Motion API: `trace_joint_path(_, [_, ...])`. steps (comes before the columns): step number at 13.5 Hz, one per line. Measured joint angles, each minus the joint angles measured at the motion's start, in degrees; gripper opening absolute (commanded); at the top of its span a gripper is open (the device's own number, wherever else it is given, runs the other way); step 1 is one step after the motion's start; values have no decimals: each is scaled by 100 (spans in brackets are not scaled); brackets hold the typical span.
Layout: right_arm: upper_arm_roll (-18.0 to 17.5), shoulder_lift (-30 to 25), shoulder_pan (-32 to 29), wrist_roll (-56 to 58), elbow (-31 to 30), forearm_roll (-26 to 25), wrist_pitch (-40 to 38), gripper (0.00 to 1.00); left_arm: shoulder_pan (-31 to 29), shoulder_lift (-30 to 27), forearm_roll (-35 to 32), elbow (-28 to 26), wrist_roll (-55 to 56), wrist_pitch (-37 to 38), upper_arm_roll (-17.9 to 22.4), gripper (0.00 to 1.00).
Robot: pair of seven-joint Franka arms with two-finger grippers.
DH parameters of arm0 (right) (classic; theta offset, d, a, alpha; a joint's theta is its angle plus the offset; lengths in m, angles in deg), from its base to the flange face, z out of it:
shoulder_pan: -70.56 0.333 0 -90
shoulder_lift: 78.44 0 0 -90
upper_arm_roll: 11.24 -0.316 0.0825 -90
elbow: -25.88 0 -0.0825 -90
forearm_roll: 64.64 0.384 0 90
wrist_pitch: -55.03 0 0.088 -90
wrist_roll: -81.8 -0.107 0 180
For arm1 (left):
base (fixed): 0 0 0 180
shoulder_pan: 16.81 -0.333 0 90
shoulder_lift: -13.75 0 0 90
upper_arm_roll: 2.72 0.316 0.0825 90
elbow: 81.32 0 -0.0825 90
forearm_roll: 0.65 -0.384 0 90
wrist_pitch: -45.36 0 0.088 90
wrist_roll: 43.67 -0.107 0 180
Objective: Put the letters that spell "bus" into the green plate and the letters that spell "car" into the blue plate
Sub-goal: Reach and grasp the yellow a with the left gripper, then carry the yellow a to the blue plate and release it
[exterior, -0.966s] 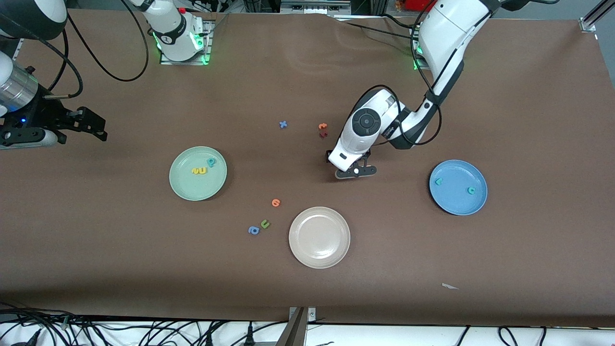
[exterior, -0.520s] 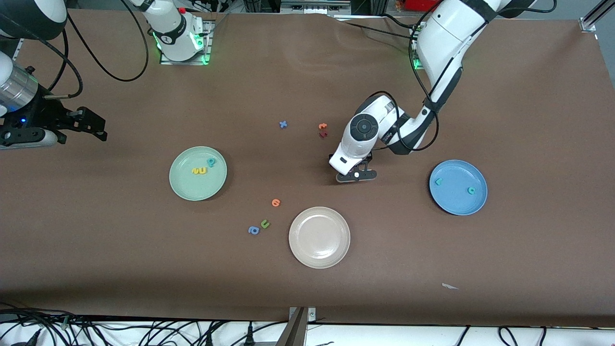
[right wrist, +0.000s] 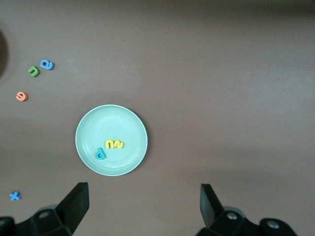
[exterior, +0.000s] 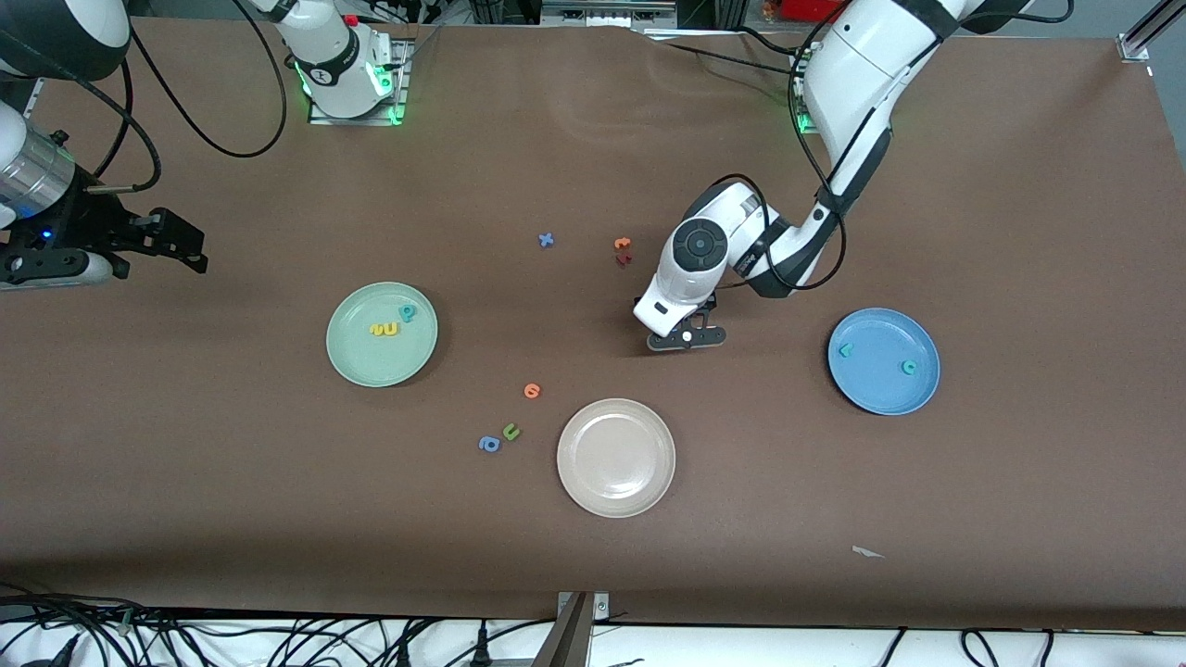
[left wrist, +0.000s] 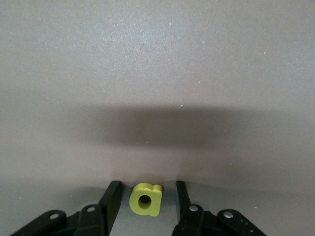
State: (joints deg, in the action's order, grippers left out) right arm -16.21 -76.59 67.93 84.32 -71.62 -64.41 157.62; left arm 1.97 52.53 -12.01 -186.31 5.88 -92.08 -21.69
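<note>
My left gripper point(exterior: 686, 339) is down at the table between the beige plate and the orange and dark red letters. In the left wrist view the yellow a point(left wrist: 145, 199) lies flat between the fingers of this gripper point(left wrist: 147, 187), with a narrow gap on each side, so the gripper is open. The green plate point(exterior: 350, 352) holds the yellow u and s point(exterior: 383, 329) and the teal b point(exterior: 406, 312). The blue plate point(exterior: 880, 387) holds the teal c point(exterior: 909, 367) and the teal r point(exterior: 845, 350). My right gripper point(exterior: 190, 252) waits wide open at the right arm's end of the table, left of the green plate point(right wrist: 123, 123).
A beige plate point(exterior: 616, 482) sits nearer the front camera than the left gripper. Loose letters lie about: orange point(exterior: 532, 391), olive u point(exterior: 510, 432), blue a point(exterior: 489, 445), blue x point(exterior: 547, 240), orange point(exterior: 623, 244) and dark red point(exterior: 623, 259). A white scrap point(exterior: 866, 552) lies near the front edge.
The left hand has settled slightly lower and squarer over its spot on the table. The right arm and all the letters in the plates have not moved.
</note>
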Motion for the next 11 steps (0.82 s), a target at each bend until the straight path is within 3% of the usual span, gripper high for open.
trace_joint_path(7, [3,2,-4,0,0,0,0,100,6,-6,0,17,0,23,-8,30])
trace_joint_path(9, [3,2,-3,0,0,0,0,100,6,-5,0,21,0,26,-9,18])
trace_joint_path(11, [3,2,-3,1,0,0,0,100,0,-5,0,65,0,161,3,16])
